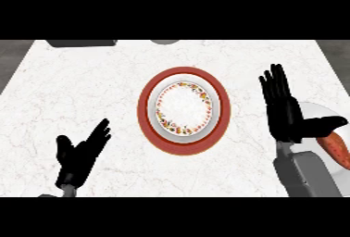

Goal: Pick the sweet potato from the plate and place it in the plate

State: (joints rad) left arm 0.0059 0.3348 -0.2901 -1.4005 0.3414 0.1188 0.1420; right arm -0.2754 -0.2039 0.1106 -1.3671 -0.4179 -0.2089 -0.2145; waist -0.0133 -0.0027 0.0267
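Sweet potato (336, 147): orange and long. It lies on a white plate at the right edge of the view. Only part of it shows. The rest is hidden by the right robot hand and its arm.

White plate (318, 111): it sits at the far right of the surface. A good part of its rim and inside can be seen, above and below the thumb.

Right robot hand (284, 109): black, with its fingers straight and pointing up the view. Its thumb sticks out to the right, over the white plate and just above the sweet potato. The fingers are spread flat and hold nothing. It is not clear if the thumb touches the sweet potato.

Right forearm (308, 176): grey. It comes in from the lower right and covers part of the white plate.

Left robot hand (80, 155): black, at the lower left. Its fingers are straight and lean up and to the right. It holds nothing and stays well apart from both plates.

Flowered plate (184, 108): white, with a ring of small red and yellow flowers. It sits in the middle of the surface, on top of a red plate (147, 109) that is wider. Nothing lies on it.

Surface (75, 88): white marble with thin lines. Two dark shapes peek in at its top edge, too cut off to tell what they are.
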